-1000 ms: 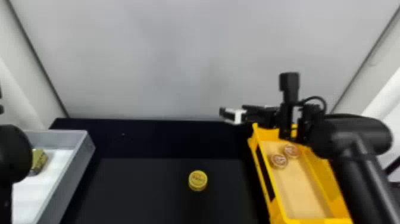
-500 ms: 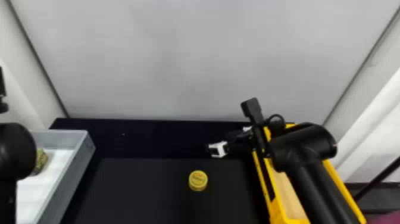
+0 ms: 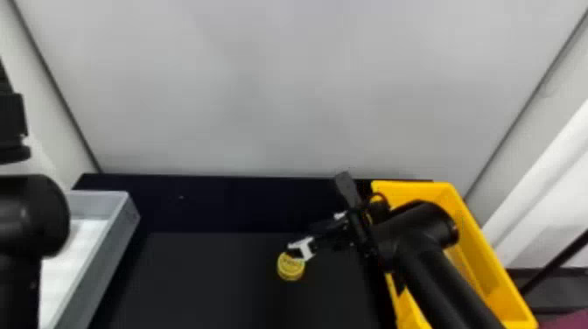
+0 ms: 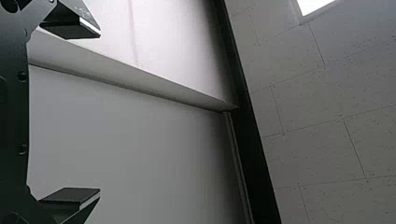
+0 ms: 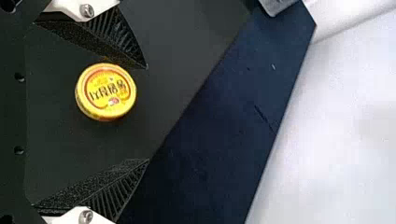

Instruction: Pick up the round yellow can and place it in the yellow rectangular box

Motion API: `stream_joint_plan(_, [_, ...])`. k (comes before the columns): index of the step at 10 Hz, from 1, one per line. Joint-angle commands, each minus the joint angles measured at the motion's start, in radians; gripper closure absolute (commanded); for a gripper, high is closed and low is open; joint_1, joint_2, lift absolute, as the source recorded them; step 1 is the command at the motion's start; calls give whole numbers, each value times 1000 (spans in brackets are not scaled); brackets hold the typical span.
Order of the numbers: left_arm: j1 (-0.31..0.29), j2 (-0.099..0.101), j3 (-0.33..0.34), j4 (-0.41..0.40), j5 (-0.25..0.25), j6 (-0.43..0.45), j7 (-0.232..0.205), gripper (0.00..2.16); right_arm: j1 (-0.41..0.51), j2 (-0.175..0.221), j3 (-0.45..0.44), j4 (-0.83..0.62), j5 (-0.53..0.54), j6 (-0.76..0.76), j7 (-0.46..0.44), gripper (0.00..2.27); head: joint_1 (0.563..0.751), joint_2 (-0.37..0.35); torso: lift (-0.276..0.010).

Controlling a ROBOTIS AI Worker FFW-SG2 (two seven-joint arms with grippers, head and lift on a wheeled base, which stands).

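1. Black tabletop under round yellow can; pale wall beyond it.
2. Yellow rectangular box right of can, contents partly hidden; grey tray, white-bottomed, left.
3. Right gripper at can: jaws wide, gripping nothing.
4. Left gripper far left of can: jaws wide, empty.

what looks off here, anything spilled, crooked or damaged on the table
Nothing stands out. The round yellow can sits flat on the black mat, its lid showing no dent, and the yellow rectangular box looks intact. At most, a tiny pale speck marks the dark surface behind the mat.
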Motion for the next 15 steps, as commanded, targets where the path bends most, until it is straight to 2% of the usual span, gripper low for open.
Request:
stream_joint_plan(1, [-10,2,-10,9,0,-9,0,87,-22,9,67,110,7,-89,10,64,694,-78,0])
stream_joint_plan(3, [-10,1,-10,9,0,-14,3,87,-21,-3,108,124,39,-124,23,64,694,-78,0])
stream_joint_plan(8, [-12,7,-12,9,3,-20,3,87,-21,12,118,193,40,-187,23,62,694,-78,0])
stream_joint_plan(15, [-10,7,-15,10,3,-26,3,87,-21,5,125,210,53,-224,17,64,694,-78,0])
